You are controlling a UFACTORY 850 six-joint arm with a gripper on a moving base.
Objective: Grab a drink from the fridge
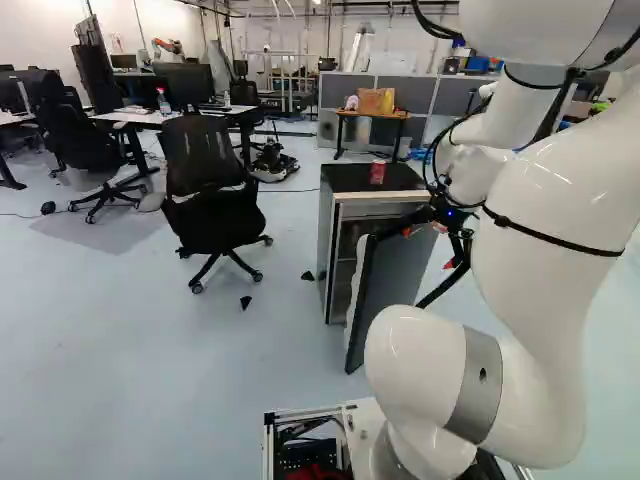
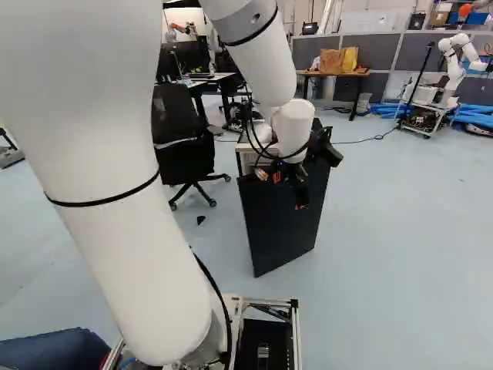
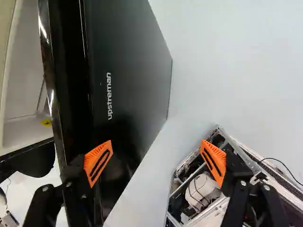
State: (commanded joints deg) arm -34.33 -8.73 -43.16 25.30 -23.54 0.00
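My gripper [image 2: 282, 191] hangs at the fridge door's outer face in the right base view. In the wrist view the gripper [image 3: 156, 162] is open, its orange-padded fingers wide apart with nothing gripped; one finger overlaps the door's dark front, the other stands over the floor side. The small fridge [image 1: 330, 230] has its black door [image 1: 385, 285] swung open toward the base. Past the edge of the door [image 3: 137, 71], its pale inner side [image 3: 23, 99] shows. A red can [image 1: 377, 172] stands on the fridge's black top. Drinks inside the fridge cannot be made out.
An office chair [image 1: 205, 190] stands left of the fridge, with small black pieces [image 1: 246, 302] on the floor. A wooden table [image 1: 372, 117] with bags is behind. Another robot [image 2: 456, 62] stands at the far right. My base's frame [image 3: 189, 189] shows below the gripper.
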